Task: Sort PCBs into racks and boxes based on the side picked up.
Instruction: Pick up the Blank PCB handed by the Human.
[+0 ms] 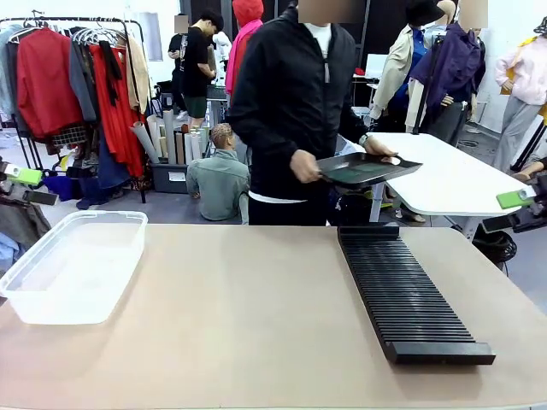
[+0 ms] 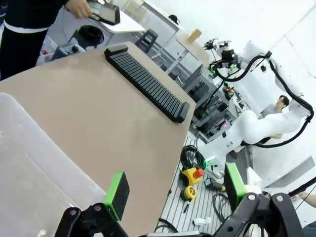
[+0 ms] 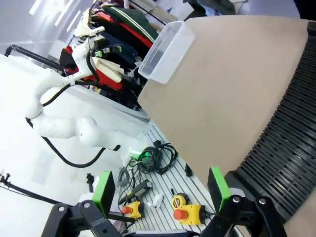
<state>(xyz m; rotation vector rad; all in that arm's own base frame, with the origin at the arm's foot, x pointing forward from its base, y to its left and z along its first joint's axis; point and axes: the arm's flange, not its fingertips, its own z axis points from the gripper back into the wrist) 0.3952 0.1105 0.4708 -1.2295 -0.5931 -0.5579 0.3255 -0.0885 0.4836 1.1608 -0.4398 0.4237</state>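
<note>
The long black slotted rack [image 1: 408,295] lies on the right of the table, and its slots look bare. At the table's left stands the clear plastic tub [image 1: 73,265], with nothing in it. A person across the table holds a shallow dark tray [image 1: 367,168] in both hands; its top looks dark green, and I cannot make out single PCBs on it. My left gripper [image 2: 175,190] hangs open off the table's near left corner, above the tub's [image 2: 29,173] edge. My right gripper [image 3: 160,190] is open off the near right side, beside the rack's [image 3: 291,133] end.
The tan tabletop [image 1: 248,316] stretches bare between tub and rack. A white side table [image 1: 453,175] stands beside the person. Cables and yellow tools [image 3: 185,210] lie on the floor rails below the table edge. Clothes racks [image 1: 77,77] and other people fill the background.
</note>
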